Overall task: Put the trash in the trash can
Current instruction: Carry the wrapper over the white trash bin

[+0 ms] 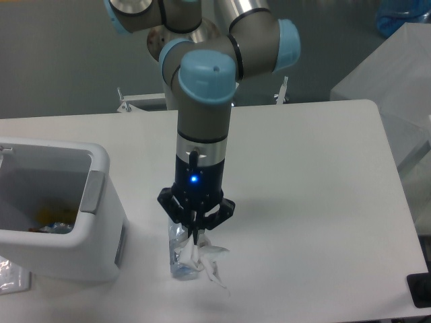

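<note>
My gripper (196,233) points down at a slant over the table's front middle, shut on the crumpled clear-white wrapper (202,258), which hangs from the fingertips above the table. The clear plastic bottle (178,254) lies flat on the table just behind and left of the wrapper; the arm hides most of it, cap included. The white trash can (101,202) stands at the left edge, open at the top, with a grey panel on its right side and some coloured bits inside.
A clear plastic piece (10,277) lies at the trash can's front-left corner. A translucent box (397,81) stands off the table's right side. The arm's base (178,40) is behind the table's far edge.
</note>
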Tool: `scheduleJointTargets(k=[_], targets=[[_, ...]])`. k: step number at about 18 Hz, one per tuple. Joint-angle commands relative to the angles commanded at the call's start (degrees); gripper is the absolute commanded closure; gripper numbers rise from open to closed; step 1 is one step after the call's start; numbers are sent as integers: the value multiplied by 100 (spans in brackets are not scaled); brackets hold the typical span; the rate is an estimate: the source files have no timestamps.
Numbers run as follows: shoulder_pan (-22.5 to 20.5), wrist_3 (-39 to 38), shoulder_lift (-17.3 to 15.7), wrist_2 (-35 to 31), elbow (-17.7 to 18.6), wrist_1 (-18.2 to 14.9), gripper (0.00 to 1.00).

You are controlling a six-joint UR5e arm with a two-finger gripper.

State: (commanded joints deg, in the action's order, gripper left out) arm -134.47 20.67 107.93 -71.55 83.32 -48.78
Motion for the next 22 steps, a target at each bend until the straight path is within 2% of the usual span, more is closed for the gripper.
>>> scheduleJointTargets(k=[5, 8, 13, 15, 19, 22], targets=[[35, -993, -175, 439, -246, 9, 93], [96, -1188, -422, 650, -238, 9, 93], [456, -1451, -781, 1037, -71, -26, 92], [544, -1408, -975, 1020, 192, -9, 92], [1036, -1425, -1125, 1038, 290, -17, 92], [1116, -1408, -1432, 1029, 447, -9, 92]])
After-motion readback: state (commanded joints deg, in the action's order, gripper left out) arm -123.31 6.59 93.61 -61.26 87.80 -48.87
